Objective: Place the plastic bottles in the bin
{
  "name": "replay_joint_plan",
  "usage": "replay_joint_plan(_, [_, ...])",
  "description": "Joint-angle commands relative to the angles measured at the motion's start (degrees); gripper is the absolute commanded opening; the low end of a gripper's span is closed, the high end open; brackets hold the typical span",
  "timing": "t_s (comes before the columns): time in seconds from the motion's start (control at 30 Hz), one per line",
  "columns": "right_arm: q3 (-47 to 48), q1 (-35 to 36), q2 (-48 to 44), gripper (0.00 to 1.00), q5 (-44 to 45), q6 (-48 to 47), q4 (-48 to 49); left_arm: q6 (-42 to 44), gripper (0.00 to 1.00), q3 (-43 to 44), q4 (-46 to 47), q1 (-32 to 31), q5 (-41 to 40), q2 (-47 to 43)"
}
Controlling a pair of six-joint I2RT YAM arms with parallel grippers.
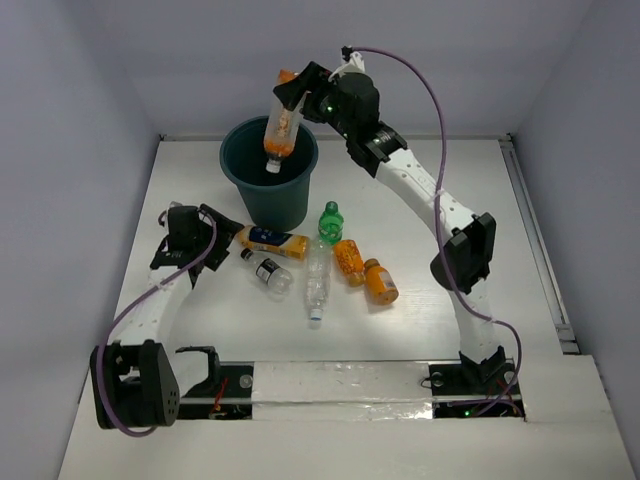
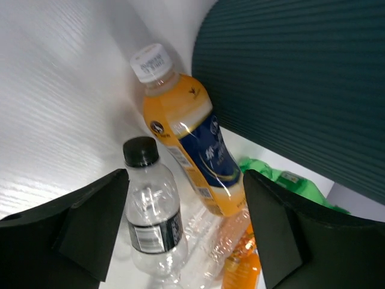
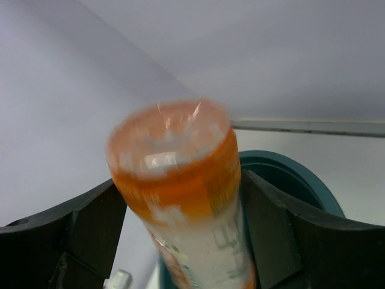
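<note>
The blue label on the orange bottle bears print, none readable.

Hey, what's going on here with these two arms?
The right gripper has an orange bottle cap-down over the bin. Whether the bottle is gripped or let go is unclear. The left gripper is open, low over the table, facing a blue-labelled bottle and a short clear bottle. Six bottles in all lie outside the bin.
</note>
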Motion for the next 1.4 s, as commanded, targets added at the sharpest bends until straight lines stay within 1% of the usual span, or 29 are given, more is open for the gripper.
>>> replay_joint_plan(0.0, [0.69, 1.91, -2.87, 0.81, 3.16, -9.11, -0.71, 1.57, 0.77, 2.52, 4.0, 1.3, -0.05, 2.92])
replay_joint_plan(0.03, [0.51, 1.91, -3.48, 0.87, 3.25, -10.6, -0.98, 1.66, 0.79, 2.6, 4.27, 1.31, -0.05, 3.63])
replay_joint_plan(0.13, [0.25, 1.91, -5.15, 0.96, 3.95, -11.41, -1.68, 1.92, 0.83, 2.78, 5.67, 1.31, 0.39, 6.44])
replay_joint_plan(0.23, [0.6, 1.91, -6.73, 0.98, 4.22, -12.11, -2.82, 1.84, 0.84, 3.31, 7.17, 1.31, 0.56, 9.08])
replay_joint_plan(0.3, [-0.97, 1.91, -10.15, 0.98, 3.6, -12.37, -2.56, 1.75, 0.84, 4.18, 7.96, 1.31, 0.48, 11.01])
replay_joint_plan(0.37, [-5.79, 1.91, -13.49, 0.9, 2.55, -12.73, -2.21, 1.57, 0.84, 4.71, 8.66, 1.31, 0.04, 12.16])
replay_joint_plan(0.4, [-8.69, 1.91, -18.03, 0.83, 1.85, -12.81, -0.29, 1.49, 0.84, 5.06, 9.45, 1.31, 0.04, 12.6])
replay_joint_plan(0.43, [-12.11, 1.91, -20.6, 0.69, 1.06, -12.99, 0.94, 1.14, 0.84, 5.15, 10.67, 1.31, -0.05, 13.47])
replay_joint_plan(0.47, [-19.11, 2.52, -23.15, 0.64, 0.79, -13.25, 2.87, 0.96, 0.84, 5.15, 11.29, 1.31, -0.05, 13.92])
replay_joint_plan(0.5, [-22.39, 2.53, -28.05, 0.56, 0.53, -13.43, 3.41, 0.87, 0.83, 5.33, 12.17, 1.31, -0.14, 14.35])
replay_joint_plan(0.53, [-25.65, 2.53, -30.36, 0.44, -0.09, -13.95, 3.68, 0.87, 0.83, 5.42, 12.53, 1.31, -0.31, 15.58])
replay_joint_plan(0.57, [-31.6, 3.05, -32.47, 0.42, -0.61, -13.96, 3.68, 0.78, 0.82, 5.5, 12.79, 1.31, -0.23, 16.11])
replay_joint_plan(0.63, [-37.17, 3.06, -38.34, 0.41, -2.97, -14.13, 3.07, 1.22, 0.81, 5.86, 13.58, 1.31, 0.38, 18.3])
replay_joint_plan(0.67, [-40.06, 3.58, -40.12, 0.41, -4.12, -14.39, 2.98, 1.92, 0.8, 6.12, 13.5, 1.31, 0.56, 18.92])
replay_joint_plan(0.7, [-45.05, 4.19, -42.05, 0.42, -4.31, -14.74, 2.28, 2.27, 0.79, 6.38, 13.41, 1.31, 0.48, 19.71])
replay_joint_plan(0.73, [-47.37, 4.2, -45.29, 0.44, -4.31, -15.01, 1.66, 2.54, 0.79, 6.73, 13.41, 1.31, 0.48, 20.94])
replay_joint_plan(0.8, [-53.41, 4.81, -48.12, 0.46, -5.09, -15.01, 0.61, 2.63, 0.78, 7.0, 14.02, 1.31, 0.83, 22.0])
replay_joint_plan(0.9, [-57.92, 7.27, -52.52, 0.53, -4.32, -15.54, -2.28, 2.37, 0.78, 7.61, 14.99, 1.31, 1.18, 24.37])
replay_joint_plan(1.03, [-66.87, 9.64, -57.09, 0.54, -5.45, -13.7, -2.74, 2.19, 0.78, 7.88, 17.45, 1.31, 1.62, 26.66])
replay_joint_plan(1.07, [-68.21, 10.87, -57.88, 0.55, -5.1, -13.43, -2.74, 2.27, 0.78, 7.97, 17.89, 1.31, 1.79, 27.1])
replay_joint_plan(1.2, [-73.05, 12.1, -60.7, 0.58, -4.57, -11.41, -3.44, 2.19, 0.75, 8.58, 19.64, 1.31, 2.59, 29.56])
replay_joint_plan(1.27, [-73.93, 12.11, -60.97, 0.63, -4.22, -11.06, -4.22, 1.49, 0.73, 8.49, 20.35, 1.31, 2.85, 30.44])
replay_joint_plan(1.3, [-74.11, 12.11, -60.88, 0.65, -3.87, -11.06, -5.27, 1.14, 0.69, 8.41, 20.7, 1.31, 3.02, 30.7])
replay_joint_plan(1.33, [-74.19, 12.11, -60.53, 0.7, -3.87, -11.23, -5.72, 0.87, 0.68, 8.06, 21.49, 1.31, 3.11, 31.05])
replay_joint_plan(1.37, [-74.11, 12.11, -60.18, 0.72, -3.87, -11.23, -6.33, 0.17, 0.65, 7.88, 21.84, 1.31, 3.2, 31.06])
